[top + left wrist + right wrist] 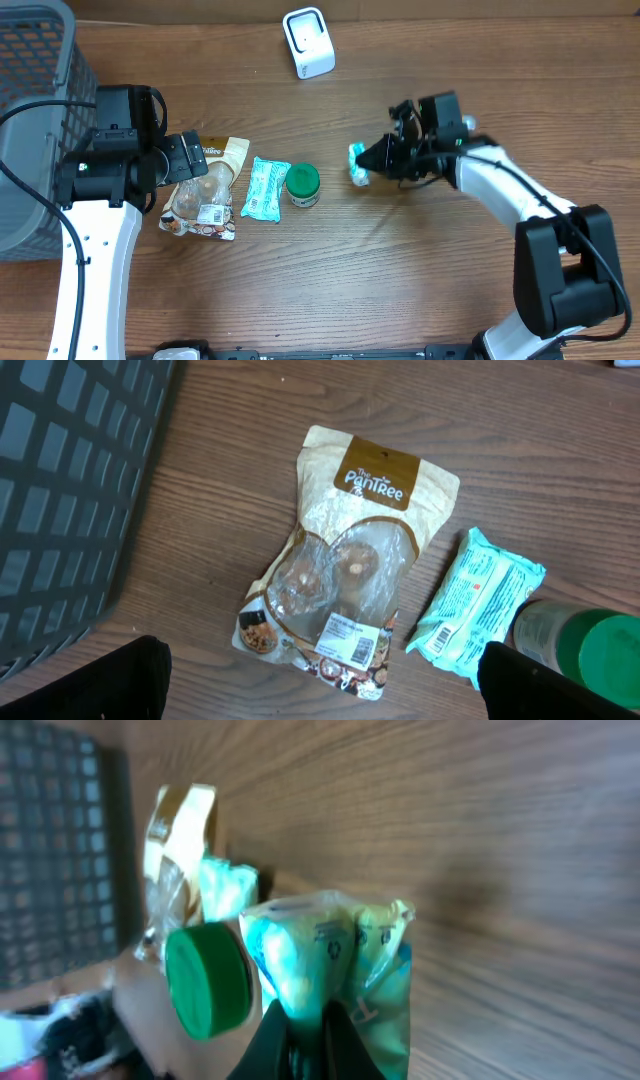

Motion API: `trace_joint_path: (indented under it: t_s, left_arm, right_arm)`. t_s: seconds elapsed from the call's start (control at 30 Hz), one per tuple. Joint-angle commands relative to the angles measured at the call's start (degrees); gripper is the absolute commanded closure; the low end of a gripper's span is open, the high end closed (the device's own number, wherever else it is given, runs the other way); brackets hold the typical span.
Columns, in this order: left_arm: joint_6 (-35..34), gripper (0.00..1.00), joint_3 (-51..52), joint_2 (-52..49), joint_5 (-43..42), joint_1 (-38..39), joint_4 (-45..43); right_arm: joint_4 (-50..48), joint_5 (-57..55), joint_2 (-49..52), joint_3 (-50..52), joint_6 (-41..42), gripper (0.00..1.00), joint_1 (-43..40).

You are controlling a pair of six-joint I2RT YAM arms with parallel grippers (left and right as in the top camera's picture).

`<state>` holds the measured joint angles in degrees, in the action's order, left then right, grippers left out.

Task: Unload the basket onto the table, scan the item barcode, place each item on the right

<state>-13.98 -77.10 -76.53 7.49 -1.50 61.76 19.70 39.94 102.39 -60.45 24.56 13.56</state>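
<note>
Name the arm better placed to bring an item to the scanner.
Right. The right gripper is already shut on the teal packet; the left gripper hangs open over the pouch, holding nothing.

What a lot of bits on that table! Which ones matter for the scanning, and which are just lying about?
Part of the job:
- small teal packet, pinched in the right pincer
- white device, probably the scanner

Just lying about:
- PanTree pouch
- second teal packet
- green-lidded jar
- grey basket
</note>
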Motion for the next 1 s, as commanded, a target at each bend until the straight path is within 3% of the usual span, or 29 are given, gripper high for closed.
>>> trace_joint_path:
  t_s: [0.0,0.23,0.67,0.97]
  left_arm:
    - [-0.6,0.00,-0.8,-0.3,0.0,0.1,-0.1]
    - [-0.6,0.00,-0.8,-0.3,0.0,0.1,-0.1]
    - [-0.6,0.00,-0.8,-0.3,0.0,0.1,-0.1]
    - [-0.6,0.00,-0.8,-0.3,0.0,0.1,-0.1]
  right_arm:
    - [-10.7,6.0,-0.4,7.6,9.9,0.96,0.9]
    - [-33.6,4.0,-0.3,19.0,21.1,0.96,2.2]
    - [-34.4,-1.4,-0.1,21.2,21.8,0.96,4.1]
    - [-32.8,-4.3,-0.1,21.2,21.7,0.79,4.1]
